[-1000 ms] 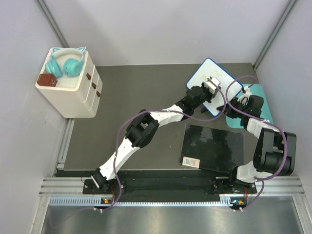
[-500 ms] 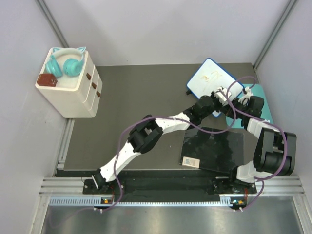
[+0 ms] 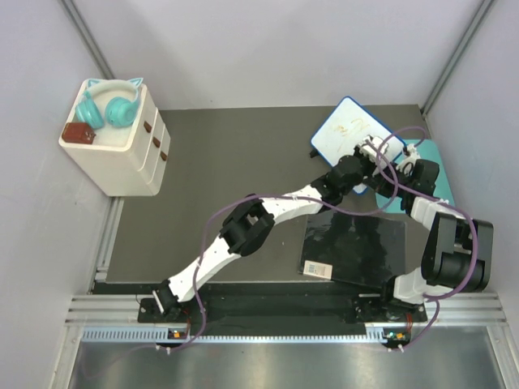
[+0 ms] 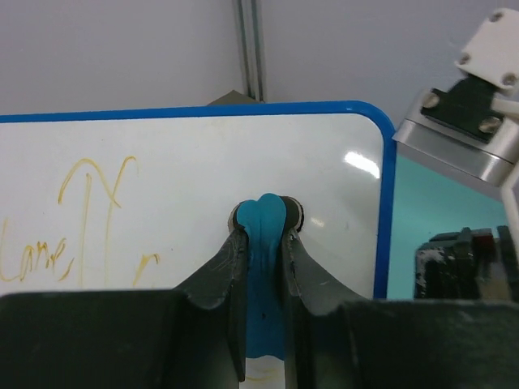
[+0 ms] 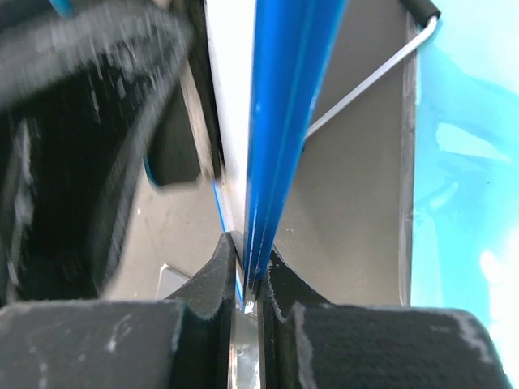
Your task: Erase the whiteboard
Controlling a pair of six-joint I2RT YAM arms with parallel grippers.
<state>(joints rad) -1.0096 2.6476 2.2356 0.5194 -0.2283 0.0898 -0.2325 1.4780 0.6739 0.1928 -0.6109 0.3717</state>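
Note:
The whiteboard stands tilted at the back right, white with a blue rim and yellow scribbles on its face. My left gripper is on the board's right half. In the left wrist view that gripper is shut on a blue eraser pad whose tip presses on the white surface. My right gripper is at the board's right edge. In the right wrist view it is shut on the blue rim.
A teal mat lies under and right of the board. A glossy black sheet lies in front of it. A white drawer box with teal headphones on top stands at the back left. Walls close in on both sides.
My left gripper has slid with the eraser pad from the board's middle toward its right edge, uncovering the scribbles. The right gripper has kept its hold.

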